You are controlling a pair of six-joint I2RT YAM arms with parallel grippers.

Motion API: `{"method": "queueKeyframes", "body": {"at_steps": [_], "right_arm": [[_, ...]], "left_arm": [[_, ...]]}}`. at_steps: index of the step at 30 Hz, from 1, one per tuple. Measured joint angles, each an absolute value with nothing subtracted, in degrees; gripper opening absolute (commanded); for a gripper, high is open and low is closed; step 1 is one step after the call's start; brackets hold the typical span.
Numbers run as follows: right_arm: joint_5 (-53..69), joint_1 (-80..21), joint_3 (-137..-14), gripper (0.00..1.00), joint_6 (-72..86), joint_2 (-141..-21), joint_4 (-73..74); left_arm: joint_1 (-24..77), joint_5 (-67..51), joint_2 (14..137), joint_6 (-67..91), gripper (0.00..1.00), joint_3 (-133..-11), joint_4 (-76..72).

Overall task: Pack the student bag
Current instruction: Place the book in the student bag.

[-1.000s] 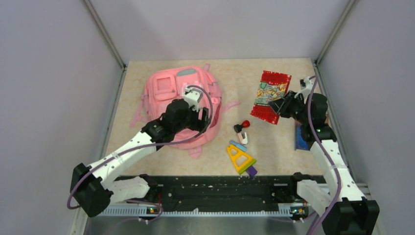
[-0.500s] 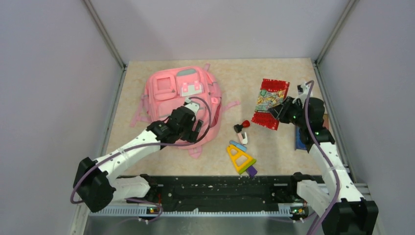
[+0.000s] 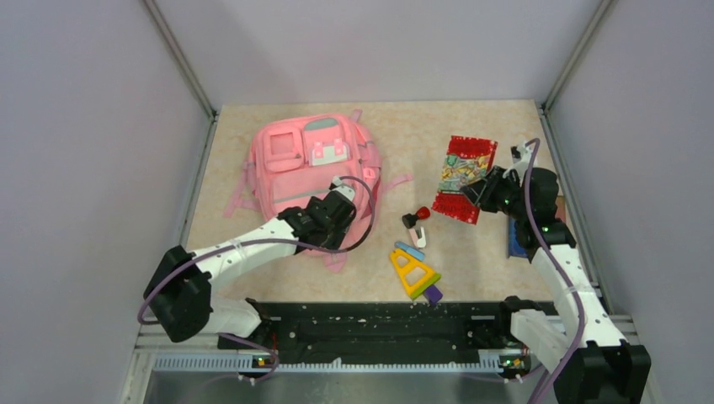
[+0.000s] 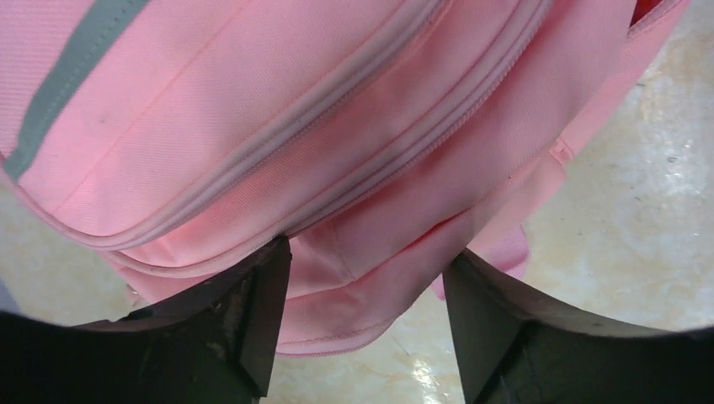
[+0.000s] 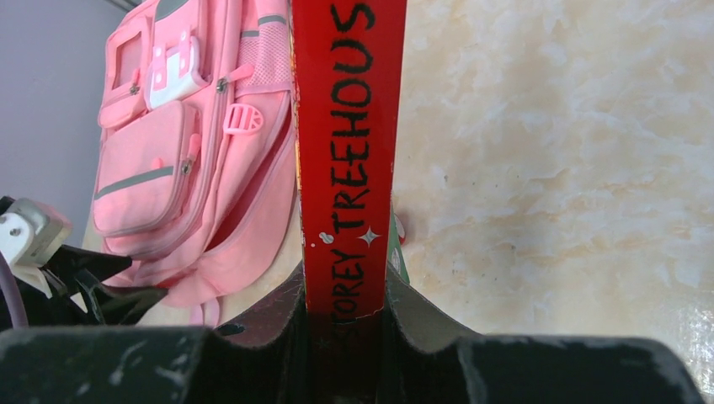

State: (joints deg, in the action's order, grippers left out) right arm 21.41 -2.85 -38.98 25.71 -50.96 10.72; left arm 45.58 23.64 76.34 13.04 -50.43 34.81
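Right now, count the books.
1: the red paperback book clamped in the right gripper, right of the pink fabric backpack. The blue flat thing nearby may be another, partly hidden.

Top: above and behind me, looking down on the whole table (image 3: 421, 126) | My left wrist: very close on pink backpack's (image 4: 320, 126) near edge | My right wrist: low, facing along red book (image 5: 349, 126) toward same backpack

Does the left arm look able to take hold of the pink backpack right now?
Likely yes: the open left pincer straddles the bottom edge of the pink backpack, with nothing else in between.
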Motion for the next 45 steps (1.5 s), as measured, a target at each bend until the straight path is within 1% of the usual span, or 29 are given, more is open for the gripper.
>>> {"method": "queueKeyframes", "body": {"at_steps": [3, 6, 7, 8, 9, 12, 13, 15, 17, 22, 25, 31, 34, 39, 42, 45], "right_arm": [[21.56, -2.85, -38.98, 0.0, 25.71, -50.98, 10.72], [21.78, -2.85, -38.98, 0.0, 25.71, -50.96, 10.74], [21.87, -2.85, -38.96, 0.0, 25.71, -50.96, 10.74], [21.96, -2.85, -38.96, 0.0, 25.71, -50.96, 10.74], [22.04, -2.85, -38.96, 0.0, 25.71, -50.96, 10.74], [22.28, -2.85, -38.7, 0.0, 25.74, -50.96, 10.68], [22.41, -2.85, -38.59, 0.0, 25.8, -50.96, 10.74], [22.9, -2.85, -38.24, 0.0, 26.28, -50.96, 10.55], [24.08, -2.85, -37.89, 0.0, 27.33, -50.96, 10.13], [29.17, -3.14, -35.44, 0.0, 33.85, -51.05, 5.28], [31.77, -5.26, -33.28, 0.0, 39.24, -51.53, 1.43], [33.61, -17.32, -32.27, 0.0, 46.39, -55.44, -4.32], [34.92, -25.04, -32.27, 0.0, 49.8, -60.25, -9.91], [37.69, -36.21, -33.56, 0.0, 54.76, -70.02, -18.33], [40.29, -40.69, -36.27, 0.0, 56.82, -75.81, -24.14], [43.92, -43.05, -38.81, 0.0, 60.71, -82.78, -34.94]], "left_arm": [[45.82, 27.16, 77.25, 14.5, 0.64, -51.64, 35.55], [45.91, 29.93, 76.88, 15.51, 0.67, -52.4, 35.86], [45.91, 30.55, 76.62, 15.59, 0.66, -52.42, 35.73], [45.91, 31.44, 76.16, 15.79, 0.63, -52.42, 35.57], [45.91, 31.97, 75.77, 15.92, 0.57, -52.42, 35.48], [45.93, 33.58, 74.76, 16.19, 0.27, -52.45, 34.24], [45.93, 33.95, 74.74, 16.14, 0.2, -52.56, 33.87], [45.95, 34.63, 74.89, 15.53, 0.13, -52.9, 33.76], [45.93, 35.35, 75.44, 14.5, 0.01, -53.95, 34.37], [45.93, 36.97, 76.49, 11.62, 0.0, -59.94, 37.32], [45.91, 37.58, 75.53, 8.73, 0.0, -64.47, 37.19], [44.25, 36.07, 72.51, 2.02, 0.0, -68.31, 35.51], [42.96, 34.65, 71.99, -0.21, 0.0, -68.05, 33.63], [41.85, 31.92, 67.18, -1.76, 0.0, -63.18, 29.02], [40.86, 30.44, 65.19, -1.83, 0.0, -61.82, 28.23], [40.05, 29.1, 64.16, -1.8, 0.0, -61.36, 27.68]]}}
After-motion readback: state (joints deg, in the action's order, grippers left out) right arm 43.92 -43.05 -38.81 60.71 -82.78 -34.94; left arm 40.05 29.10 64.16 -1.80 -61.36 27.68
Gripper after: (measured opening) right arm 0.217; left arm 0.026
